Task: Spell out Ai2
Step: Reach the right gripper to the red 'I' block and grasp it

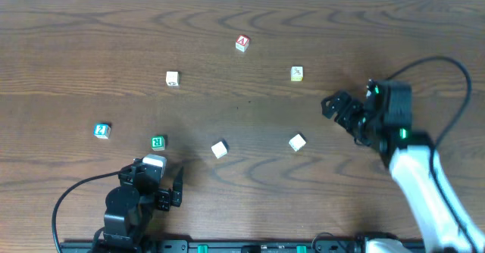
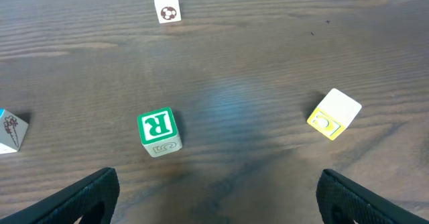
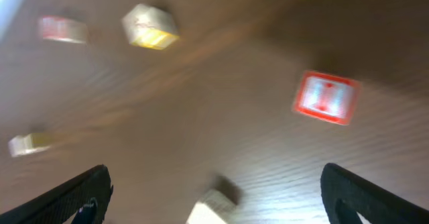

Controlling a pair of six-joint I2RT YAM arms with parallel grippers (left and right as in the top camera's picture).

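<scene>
A red-and-white A block point(image 1: 242, 43) lies at the back centre. A blue-and-white 2 block point(image 1: 102, 130) lies at the left, and its edge shows in the left wrist view point(image 2: 10, 130). The blurred right wrist view shows a block point(image 3: 326, 98) with a red-bordered face and an i-like mark. My left gripper point(image 1: 170, 192) is open and empty near the front edge point(image 2: 218, 177). My right gripper point(image 1: 342, 113) is open and empty above the table at the right point(image 3: 216, 170), with a white block point(image 3: 214, 207) just in front of it.
A green R block point(image 1: 158, 142) point(image 2: 159, 131) sits ahead of my left gripper. A white soccer-ball block point(image 1: 172, 78) point(image 2: 166, 7), a white block point(image 1: 219, 149), a yellow-faced C block point(image 1: 297, 142) point(image 2: 333, 114) and a yellow block point(image 1: 296, 73) lie scattered.
</scene>
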